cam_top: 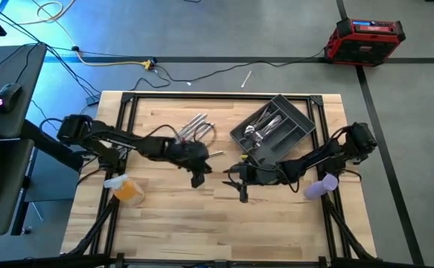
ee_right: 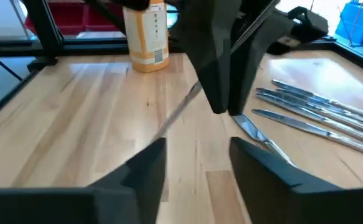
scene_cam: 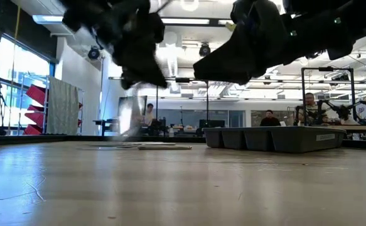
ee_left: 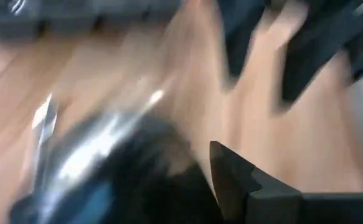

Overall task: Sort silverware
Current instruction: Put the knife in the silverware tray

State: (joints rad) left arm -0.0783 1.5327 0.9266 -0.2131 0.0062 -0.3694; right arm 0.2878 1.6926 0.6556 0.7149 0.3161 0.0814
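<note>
My left gripper (cam_top: 198, 177) hangs over the table's middle, shut on one slim silver piece of silverware (ee_right: 180, 112); its fingers (ee_right: 221, 93) point down. The left wrist view is smeared and shows a shiny shape (ee_left: 106, 143). My right gripper (ee_right: 197, 146) is open just to the right of the left one (cam_top: 243, 195), facing it and touching nothing. Several loose knives lie flat on the wood on the far side (ee_right: 312, 112), one lone piece (ee_right: 253, 129) closer in. The dark grey tray (cam_top: 300, 119) holds some silverware (cam_top: 265, 128). My left gripper pinches the slim silver piece near its upper end (ee_right: 198, 87) between its two shut fingers, which come from above and point down. The piece slants downward out of the hold toward the table's near side; whether its lower end (ee_right: 159, 134) touches the wood I cannot tell.
An orange bottle (cam_top: 127, 187) lies near the table's left edge and a pale purple object (cam_top: 321, 186) near the right edge. The tray (scene_cam: 277, 138) sits at the far right. Bare wood lies along the near edge. People sit in the room behind (scene_cam: 308, 103).
</note>
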